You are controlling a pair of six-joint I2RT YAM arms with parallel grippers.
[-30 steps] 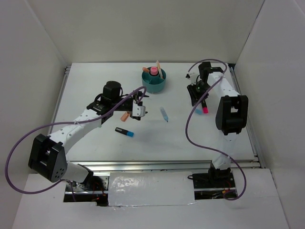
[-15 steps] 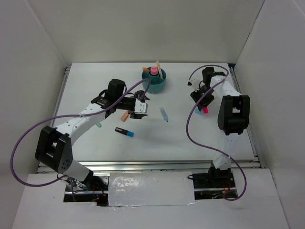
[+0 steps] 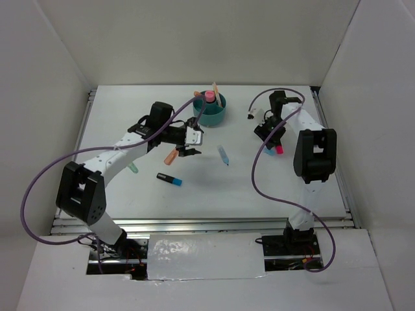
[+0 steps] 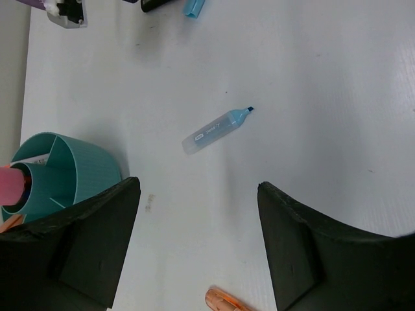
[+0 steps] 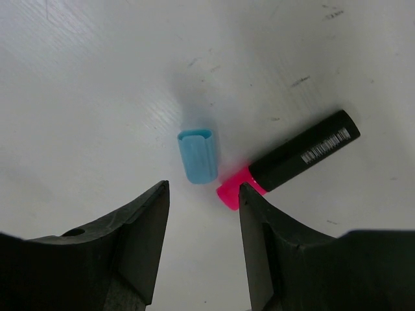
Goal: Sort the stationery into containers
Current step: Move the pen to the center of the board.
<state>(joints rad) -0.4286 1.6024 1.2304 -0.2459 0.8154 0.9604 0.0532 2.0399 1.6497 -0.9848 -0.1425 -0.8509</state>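
Observation:
The round teal organizer cup (image 3: 209, 114) stands at the back centre and holds a pink stub (image 3: 210, 96) and orange pens. My left gripper (image 3: 192, 144) is open and empty, just in front of the cup (image 4: 71, 173), with an orange marker (image 3: 171, 156) beside it; the marker's tip shows between the fingers (image 4: 225, 300). A light blue highlighter (image 3: 224, 155) (image 4: 217, 129) lies right of it. My right gripper (image 5: 203, 194) is open and empty, low over a blue cap (image 5: 198, 155) and a black marker with a pink end (image 5: 292, 159).
A black marker with a blue cap (image 3: 169, 179) lies in the middle front. A mint green stub (image 3: 133, 168) lies under the left arm. White walls enclose the table on three sides. Purple cables loop from both arms.
My left elbow has swung back and right, but the open gripper has barely moved. My right gripper has shifted slightly over the pink marker and blue cap. No stationery has moved.

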